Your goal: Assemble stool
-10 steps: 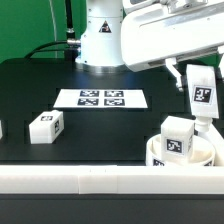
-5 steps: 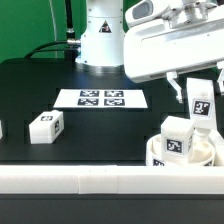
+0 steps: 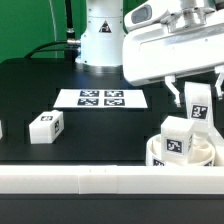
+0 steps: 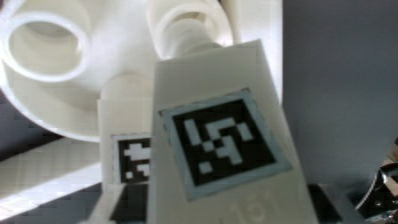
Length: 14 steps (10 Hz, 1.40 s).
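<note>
Above the seat (image 3: 156,151), arm (image 3: 165,45) (leg (image 3: 199,103) between fingers (image 3: 177,90))

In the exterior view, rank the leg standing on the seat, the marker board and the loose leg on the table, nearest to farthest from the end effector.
1. Standing leg: on the seat, just below the end effector.
2. Marker board: mid-table.
3. Loose leg: far on the exterior view's left.

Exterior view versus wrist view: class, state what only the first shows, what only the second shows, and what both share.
Only the exterior view: the marker board and a loose leg lying on the table. Only the wrist view: round sockets in the seat. Both: the gripped leg in the pincer, the standing leg, the seat and the white rail.
</note>
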{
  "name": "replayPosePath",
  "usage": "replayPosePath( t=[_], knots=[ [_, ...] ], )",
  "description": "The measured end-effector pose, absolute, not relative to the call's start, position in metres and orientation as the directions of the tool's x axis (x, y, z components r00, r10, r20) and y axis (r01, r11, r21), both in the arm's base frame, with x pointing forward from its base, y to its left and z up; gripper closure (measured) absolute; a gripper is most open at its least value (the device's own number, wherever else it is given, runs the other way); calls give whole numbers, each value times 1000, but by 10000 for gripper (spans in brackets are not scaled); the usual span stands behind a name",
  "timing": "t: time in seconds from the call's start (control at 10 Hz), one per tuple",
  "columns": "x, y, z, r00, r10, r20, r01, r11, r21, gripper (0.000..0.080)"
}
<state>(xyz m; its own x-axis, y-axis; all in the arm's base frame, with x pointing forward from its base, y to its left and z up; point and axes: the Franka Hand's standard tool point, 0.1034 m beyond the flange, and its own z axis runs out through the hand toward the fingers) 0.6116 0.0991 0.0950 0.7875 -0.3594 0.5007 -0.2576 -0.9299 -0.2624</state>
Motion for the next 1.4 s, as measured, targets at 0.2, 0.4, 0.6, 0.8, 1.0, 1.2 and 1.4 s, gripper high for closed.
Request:
replayPosePath(
  t=[0.2,0.4,0.6,0.8,1.0,1.2,1.4],
  knots=[
    [612,98,94,787,-361,500,-259,-929,-262,472],
    [614,99,94,786,-361,502,-259,-929,-263,472],
    [615,100,93,786,-361,503,-257,-929,-265,472],
    [615,101,93,785,-360,504,-256,-930,-264,472],
    [615,103,93,785,-357,505,-253,-931,-265,472],
    [615,103,93,785,-357,505,-253,-931,-265,472],
    [617,104,94,788,-358,501,-252,-930,-267,472]
  ],
)
